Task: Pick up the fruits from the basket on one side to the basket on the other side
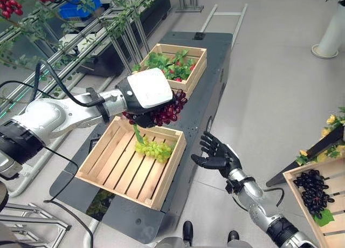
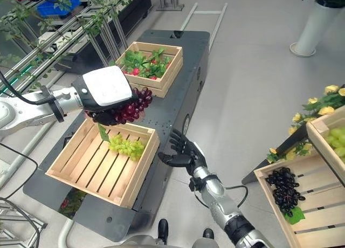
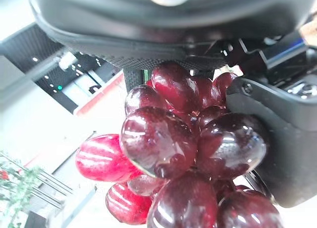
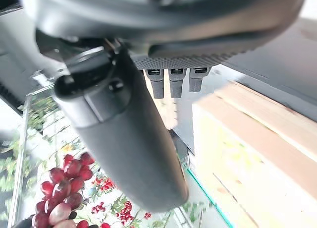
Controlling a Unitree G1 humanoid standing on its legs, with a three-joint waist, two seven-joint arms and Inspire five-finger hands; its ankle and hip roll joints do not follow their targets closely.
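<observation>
My left hand [image 1: 148, 94], with its white cover up, is shut on a bunch of dark red grapes [image 1: 170, 110] and holds it in the air over the far edge of the near wooden crate [image 1: 173, 170]. Up close, the grapes [image 3: 168, 148] sit pinned between the thumb [image 3: 282, 134] and the palm. A bunch of green grapes [image 1: 154, 149] with a leaf lies inside that near crate. The far crate [image 1: 197, 71] holds green leaves and small red fruit. My right hand [image 1: 215, 153] hovers open beside the cart's right side, fingers [image 4: 171, 82] straight, holding nothing.
Both crates stand on a black cart [image 1: 215, 64]. At the lower right, another wooden crate [image 1: 302, 175] holds black grapes [image 1: 315, 191], with yellow flowers [image 1: 331, 124] above it. Metal racks with foliage [image 1: 64, 48] run along the left. A white vase [image 1: 331, 32] stands at the far right.
</observation>
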